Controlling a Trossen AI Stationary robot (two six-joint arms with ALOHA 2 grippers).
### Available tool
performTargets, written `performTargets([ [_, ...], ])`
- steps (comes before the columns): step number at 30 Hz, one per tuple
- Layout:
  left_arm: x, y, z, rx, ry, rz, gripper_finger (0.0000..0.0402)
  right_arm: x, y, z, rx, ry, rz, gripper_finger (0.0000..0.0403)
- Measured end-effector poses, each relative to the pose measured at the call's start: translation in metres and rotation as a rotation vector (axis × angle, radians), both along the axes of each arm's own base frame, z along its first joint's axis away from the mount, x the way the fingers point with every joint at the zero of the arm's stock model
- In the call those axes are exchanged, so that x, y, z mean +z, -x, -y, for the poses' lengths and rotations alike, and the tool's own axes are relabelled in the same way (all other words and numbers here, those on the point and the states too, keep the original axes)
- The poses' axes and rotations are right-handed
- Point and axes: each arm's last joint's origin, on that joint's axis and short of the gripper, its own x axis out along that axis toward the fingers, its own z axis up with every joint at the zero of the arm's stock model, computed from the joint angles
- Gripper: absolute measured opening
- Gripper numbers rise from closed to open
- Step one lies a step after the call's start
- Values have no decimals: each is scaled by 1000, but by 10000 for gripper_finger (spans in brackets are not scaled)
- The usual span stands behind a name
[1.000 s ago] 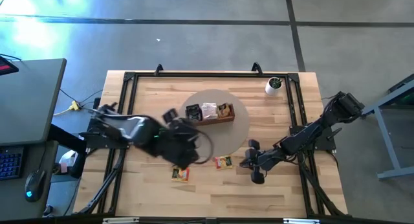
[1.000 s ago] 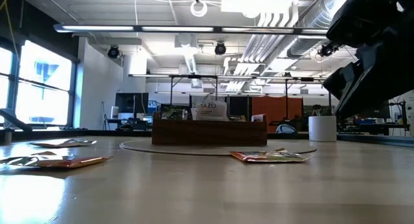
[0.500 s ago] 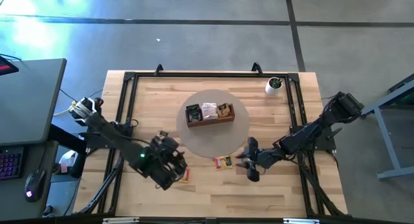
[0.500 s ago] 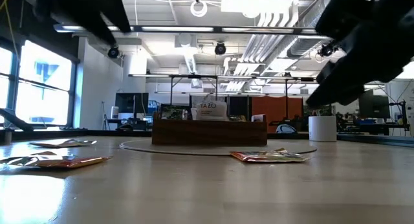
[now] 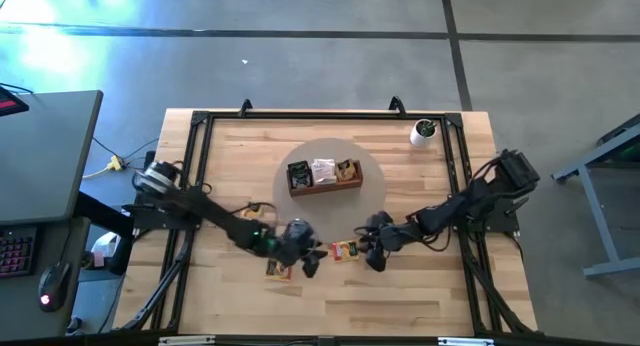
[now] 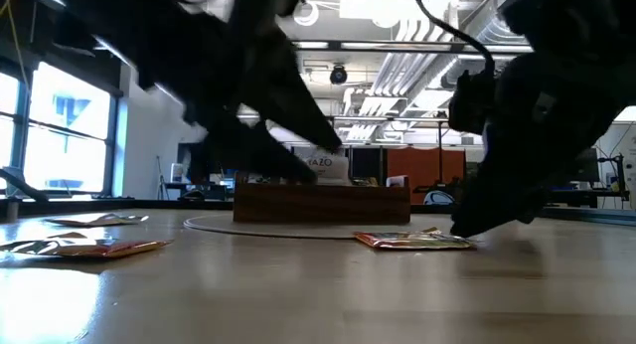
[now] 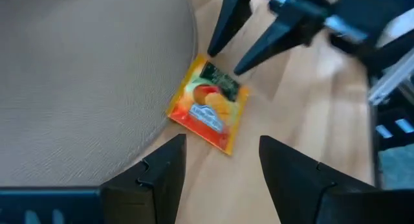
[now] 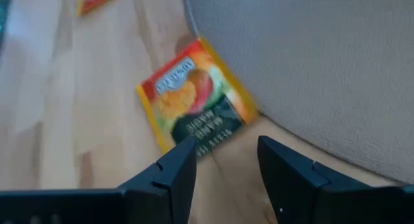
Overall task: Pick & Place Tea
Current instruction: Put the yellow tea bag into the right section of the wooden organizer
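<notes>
High view: both grippers, left [image 5: 308, 263] and right [image 5: 370, 254], jaws spread, flank one sachet [image 5: 345, 251] lying by the mat [image 5: 372, 201], so they prob. risk colliding.

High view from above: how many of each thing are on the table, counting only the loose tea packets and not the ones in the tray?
Loose tea packets: 3, one by the mat's edge and two by the left arm
Wooden tray: 1
Round grey mat: 1
White cup: 1
Robot arms: 2, left arm and right arm
Total: 8
</notes>
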Motion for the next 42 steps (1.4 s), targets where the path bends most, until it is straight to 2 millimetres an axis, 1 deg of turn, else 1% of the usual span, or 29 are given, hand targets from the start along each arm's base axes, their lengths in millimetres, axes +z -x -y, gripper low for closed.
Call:
performTargets([
  [3, -16, -13, -7, -2, 1, -56, 193, -3, -3, 3, -11, -15, -4, 158],
  [7, -19, -30, -9, -12, 26, -65, 193, -5, -5, 8, -41, -30, -6, 158],
  [10, -29, -37, -10, -12, 23, -113, 193, -5, -7, 11, -51, -35, -2, 158],
  [12, -27, -44, -10, -16, 35, -98, 193, -6, -8, 12, -53, -42, 9, 158],
  [15, -32, -51, -8, -16, 30, -116, 193, -7, -11, 12, -44, -74, 28, 155],
  [19, -30, -60, -6, -30, 47, -110, 193, -12, -13, 11, -39, -111, 23, 147],
  [24, -29, -61, -6, -29, 37, -116, 193, -11, -13, 10, -21, -103, 27, 136],
  [31, -30, -60, -5, -24, 29, -122, 193, -7, -11, 6, 60, -141, 23, 116],
  [36, -28, -59, -4, -31, -13, -117, 193, -1, -8, 5, 80, -116, 26, 113],
  [38, -20, -53, 0, -30, -32, -129, 193, 4, -6, 6, 75, -127, 20, 114],
  [40, -6, -48, 7, -17, -46, -101, 193, 8, -2, 5, 78, -119, -4, 114],
  [42, -2, -42, 15, -6, -40, -105, 193, 12, 4, 5, 68, -90, -36, 114],
])
